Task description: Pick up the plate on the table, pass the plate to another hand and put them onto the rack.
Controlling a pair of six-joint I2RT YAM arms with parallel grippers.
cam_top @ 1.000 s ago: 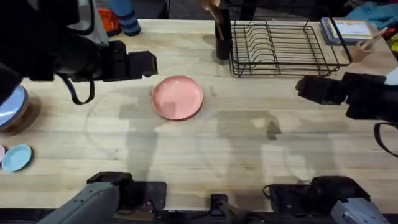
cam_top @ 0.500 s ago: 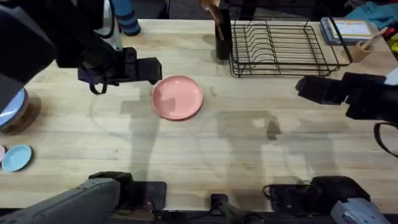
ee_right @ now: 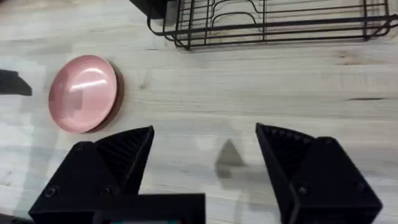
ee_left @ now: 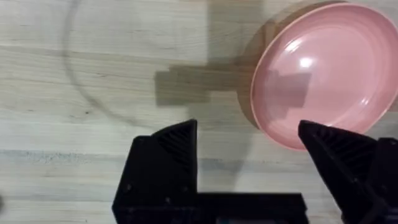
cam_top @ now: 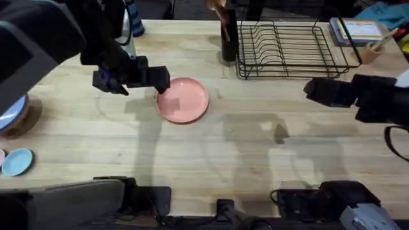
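Since the earlier frame the left pincer [cam_top: 163, 80] has advanced to the pink plate [cam_top: 183, 99], fingers apart to straddle its near rim. Plate lies flat on the worktop [cam_top: 255, 160], short of the wire rack [cam_top: 291, 48]; the right pincer [ee_right: 205, 146] waits open, well apart, presumably for the handover.

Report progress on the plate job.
Nothing is done yet: the plate lies flat on the table. In hand: the open left gripper is at the plate's edge, not gripping. Left: lift, pass to the open right gripper, slot into the rack.
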